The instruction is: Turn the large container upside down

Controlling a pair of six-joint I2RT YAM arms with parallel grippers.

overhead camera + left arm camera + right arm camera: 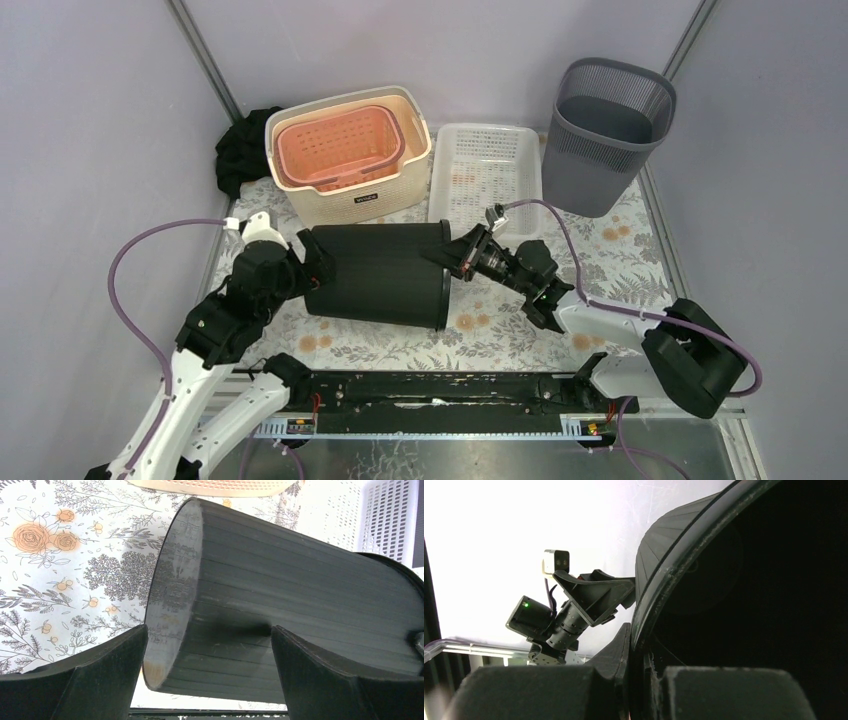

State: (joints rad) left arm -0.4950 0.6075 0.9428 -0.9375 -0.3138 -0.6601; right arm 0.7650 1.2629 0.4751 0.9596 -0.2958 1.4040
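The large black ribbed container (380,275) lies on its side in the middle of the floral mat, its closed base to the left and its open mouth to the right. My right gripper (452,256) is shut on the rim of the mouth; in the right wrist view (642,655) one finger is outside the rim (659,595) and one inside. My left gripper (318,264) is open at the base end. In the left wrist view (208,632) its fingers (310,670) straddle the base edge of the container (300,590).
A cream basket (390,195) with a pink basket (340,145) inside stands behind the container. A white tray (485,170) and a grey mesh bin (605,130) stand at the back right. A black cloth (240,150) lies at the back left.
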